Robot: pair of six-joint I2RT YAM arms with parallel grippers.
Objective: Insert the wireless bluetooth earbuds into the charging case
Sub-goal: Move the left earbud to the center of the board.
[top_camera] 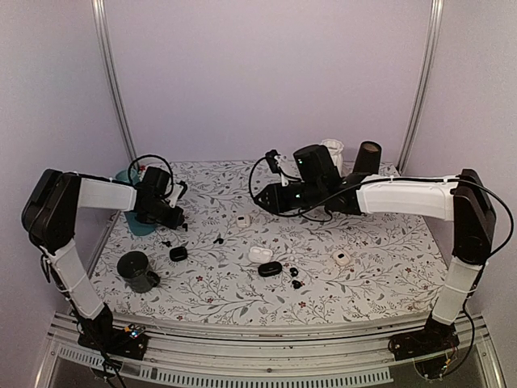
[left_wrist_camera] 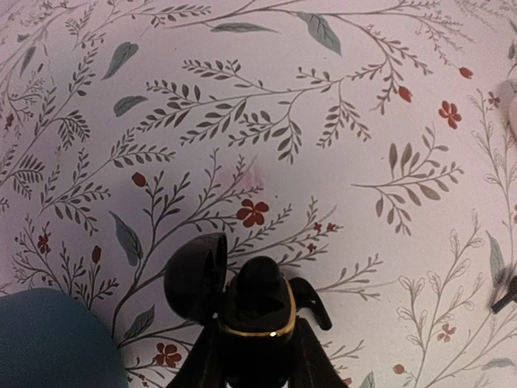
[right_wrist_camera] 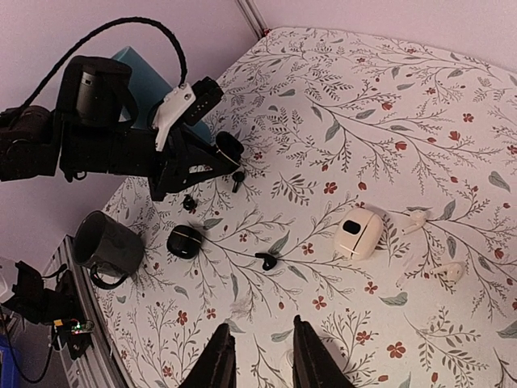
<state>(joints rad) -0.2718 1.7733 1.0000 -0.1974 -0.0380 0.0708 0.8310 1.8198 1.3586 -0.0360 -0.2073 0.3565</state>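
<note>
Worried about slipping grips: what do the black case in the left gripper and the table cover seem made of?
The black case: likely hard glossy plastic, going by its smooth sheen; the gold band looks metallic, perhaps only paint. The cover: matte printed cloth or vinyl, floral, no glare; which one, I cannot tell.

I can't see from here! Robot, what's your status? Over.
Left gripper jaws shut on open black case. Right gripper jaws apart, looks empty. Black earbud loose on table, unblocked.
</note>
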